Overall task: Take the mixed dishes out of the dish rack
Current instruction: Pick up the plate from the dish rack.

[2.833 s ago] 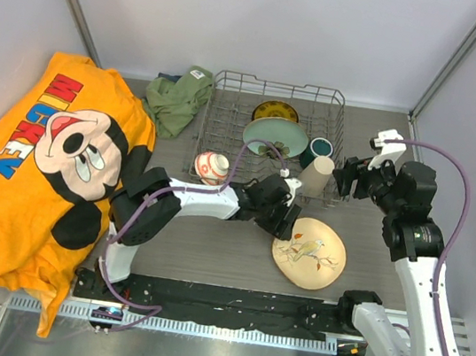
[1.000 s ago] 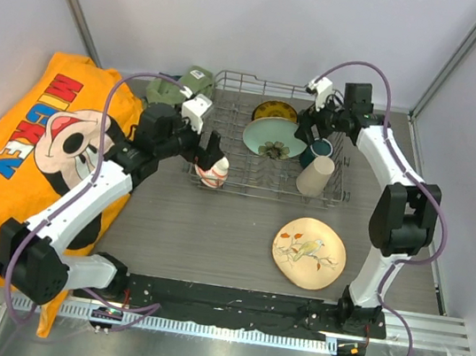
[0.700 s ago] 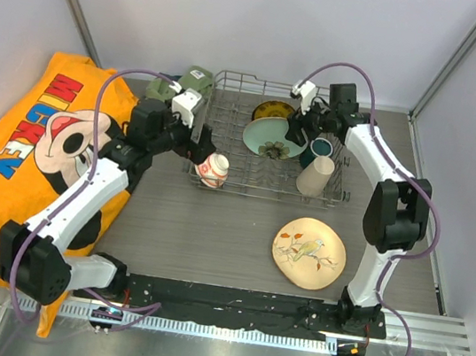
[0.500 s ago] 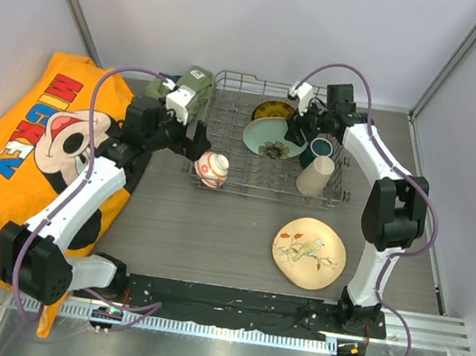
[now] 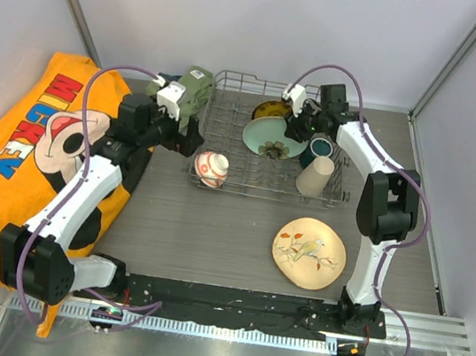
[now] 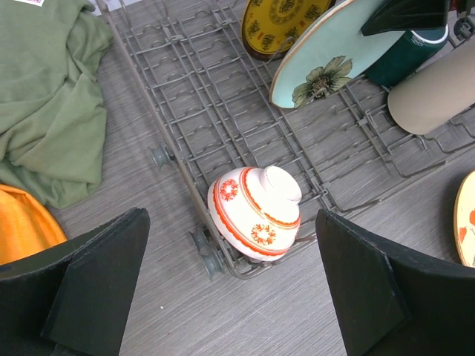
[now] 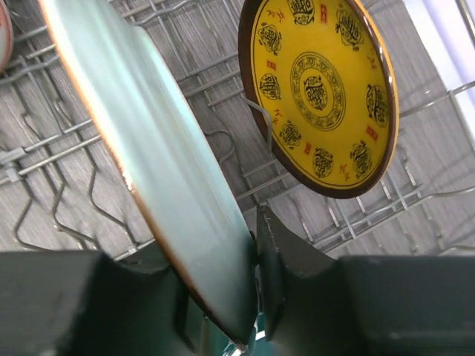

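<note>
Glazed ceramic like the pale green plate point(image 7: 148, 148), propped on edge near the middle of the dish rack point(image 5: 226, 127), is stiff, slick and chippable, so with your right gripper point(image 7: 223, 289) pinching its rim, lift straight clear of the tines; your left gripper point(image 6: 230, 245) hangs spread wide.

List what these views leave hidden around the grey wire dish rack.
Dark teal mug: left wrist view, half behind the pale green flower-painted plate; handle unseen.
Right gripper: right wrist view, the plate's rim covers one finger's contact, so a firm grip cannot be told.
Cream bird-painted plate, beige handleless cup: cut off by the left wrist view's right edge.
</note>
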